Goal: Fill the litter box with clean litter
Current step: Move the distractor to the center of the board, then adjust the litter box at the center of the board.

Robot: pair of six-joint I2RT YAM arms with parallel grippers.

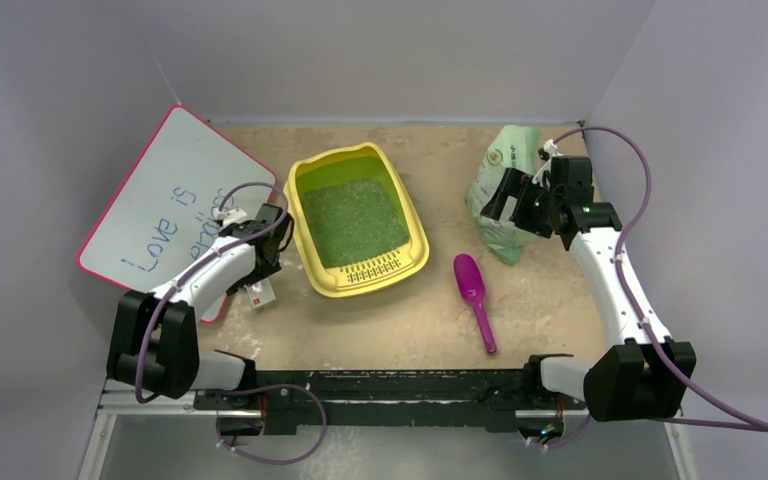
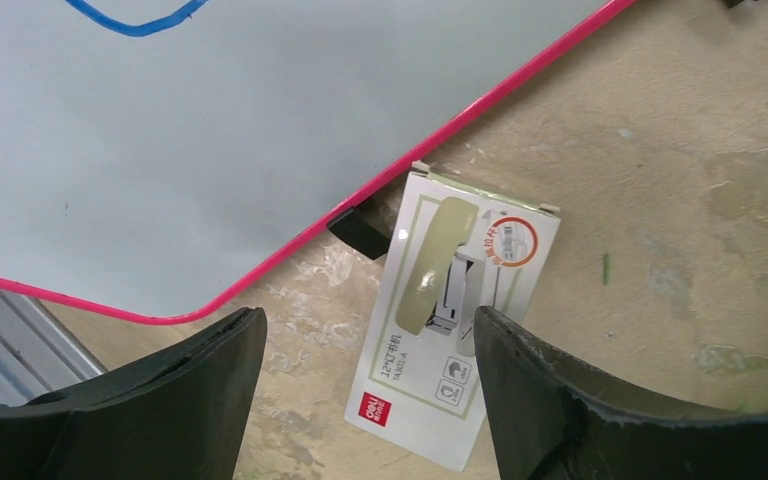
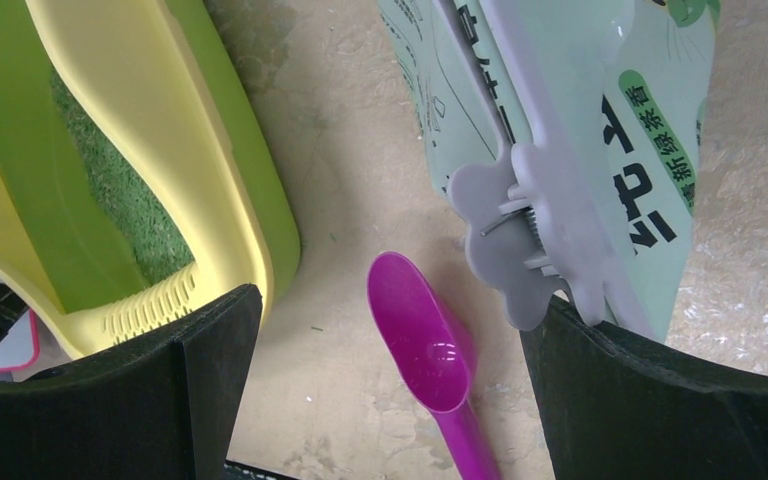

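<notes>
The yellow litter box [image 1: 372, 272] sits mid-table with a layer of green clean litter [image 1: 353, 222] across its floor. In the right wrist view its rim [image 3: 160, 120] and litter [image 3: 120, 200] show at the left. My right gripper [image 1: 508, 200] hovers open over the pale green litter bag [image 1: 500, 160]. A lilac paw-shaped clip [image 3: 520, 230] on the bag [image 3: 620, 130] lies just beside its right finger. My left gripper [image 1: 263, 262] stands open left of the box, above a small white stapler packet [image 2: 455, 330], with nothing between its fingers.
A purple scoop [image 1: 475, 295] lies on the table right of the litter box, below my right gripper [image 3: 400, 295]. A white board with a pink edge [image 1: 160, 215] leans at the left, its corner close to my left gripper [image 2: 365, 315]. Grey walls enclose the table.
</notes>
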